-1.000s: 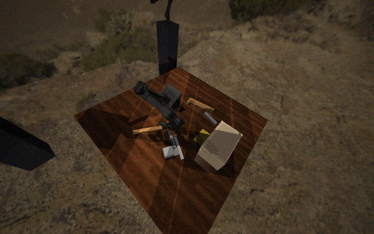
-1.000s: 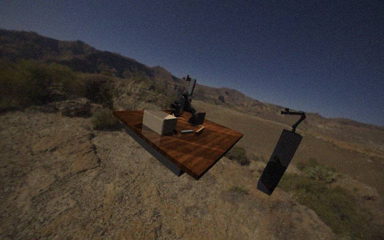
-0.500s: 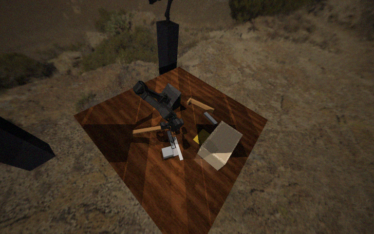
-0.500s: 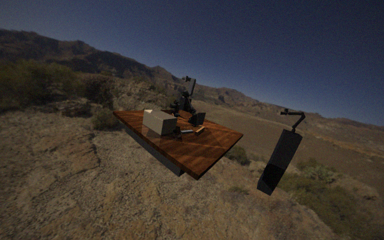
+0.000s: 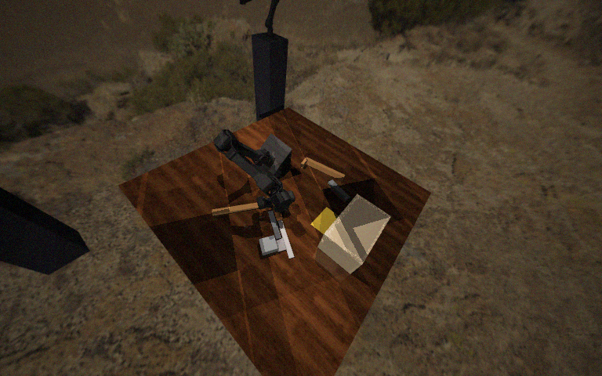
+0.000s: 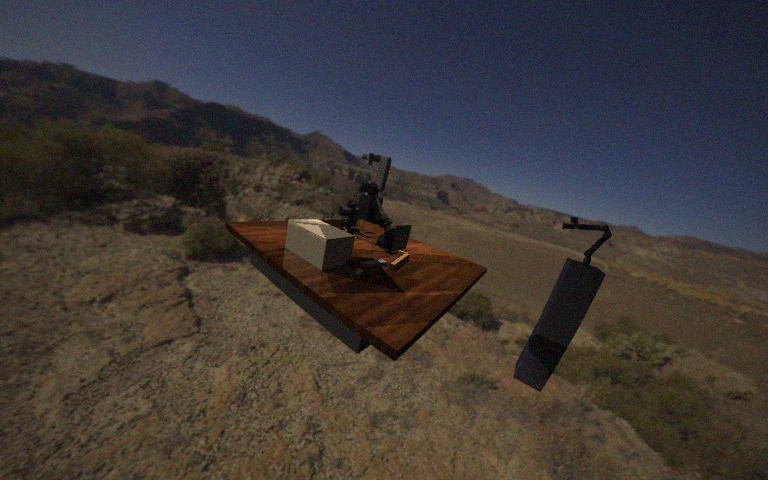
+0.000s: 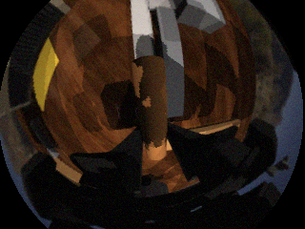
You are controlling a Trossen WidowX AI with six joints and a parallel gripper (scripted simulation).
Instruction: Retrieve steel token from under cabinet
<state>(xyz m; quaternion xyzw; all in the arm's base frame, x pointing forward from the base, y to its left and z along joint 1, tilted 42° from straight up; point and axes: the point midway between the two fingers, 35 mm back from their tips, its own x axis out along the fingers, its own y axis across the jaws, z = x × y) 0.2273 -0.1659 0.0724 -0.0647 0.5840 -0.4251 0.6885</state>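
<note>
The beige cabinet [image 5: 353, 233] [image 6: 317, 243] stands at the right of the wooden table [image 5: 290, 316] [image 6: 400, 309]. The yellow marked area [image 5: 324, 218] [image 7: 45, 71] lies against its left side. I cannot see the steel token in any view. My gripper [image 5: 274, 213] [image 7: 152, 125] is low over the table to the left of the marked area. It is shut on the near end of a long thin bar [image 7: 151, 98] that points away from the arm. The bar's far end [image 5: 288, 243] [image 7: 139, 15] looks pale. A grey bar [image 7: 171, 57] ending in a grey block [image 5: 268, 245] [image 7: 198, 7] lies right beside it.
One wooden stick [image 5: 234, 208] lies left of the gripper, another wooden stick [image 5: 322, 168] [image 6: 400, 259] behind the cabinet. A short grey piece [image 5: 337, 188] lies near the cabinet's back corner. The arm's base [image 5: 276, 153] stands at the back. Dark camera posts stand off the table.
</note>
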